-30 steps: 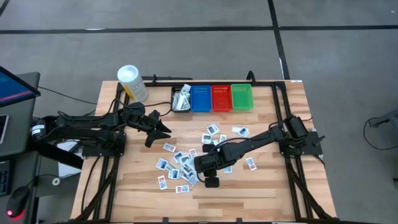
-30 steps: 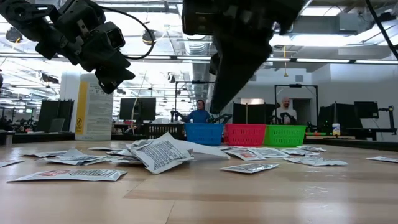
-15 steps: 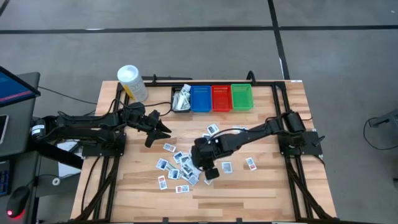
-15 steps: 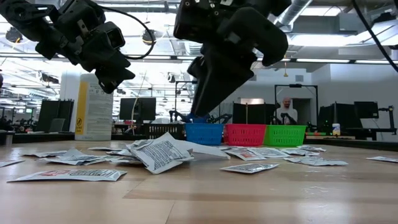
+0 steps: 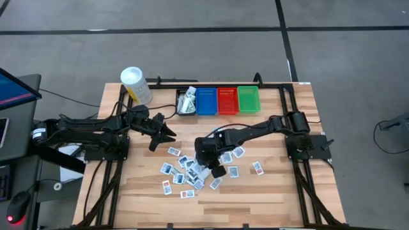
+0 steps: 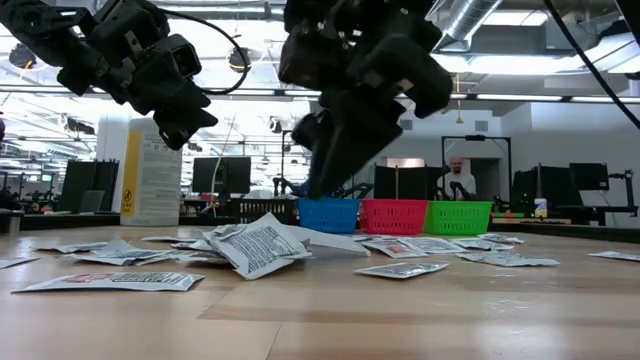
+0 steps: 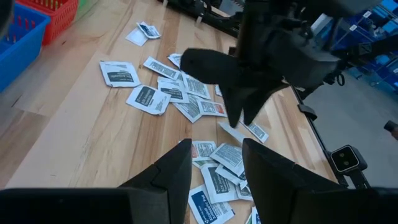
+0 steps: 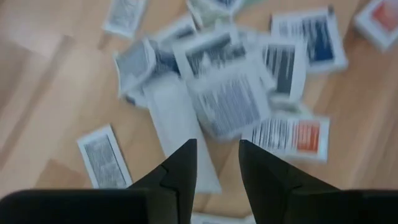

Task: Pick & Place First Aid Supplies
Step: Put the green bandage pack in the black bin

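The first aid supplies, small flat white packets, lie scattered and partly overlapping on the wooden table, mostly at its middle; one packet rests tilted on others. My right gripper hangs open just above this pile, slanting down, with nothing between its fingers. In the left wrist view it shows dark over the packets. My left gripper waits open in the air left of the pile, holding nothing.
At the table's far edge stand a black bin with packets in it, a blue bin, a red bin and a green bin. A white tub with a yellow label stands at the far left. People show in the room behind.
My right gripper has swung toward the table's far edge and a little toward its left, coming over the packet pile, sinking slightly and rolling its wrist. Its fingers stay apart. The packets have not moved.
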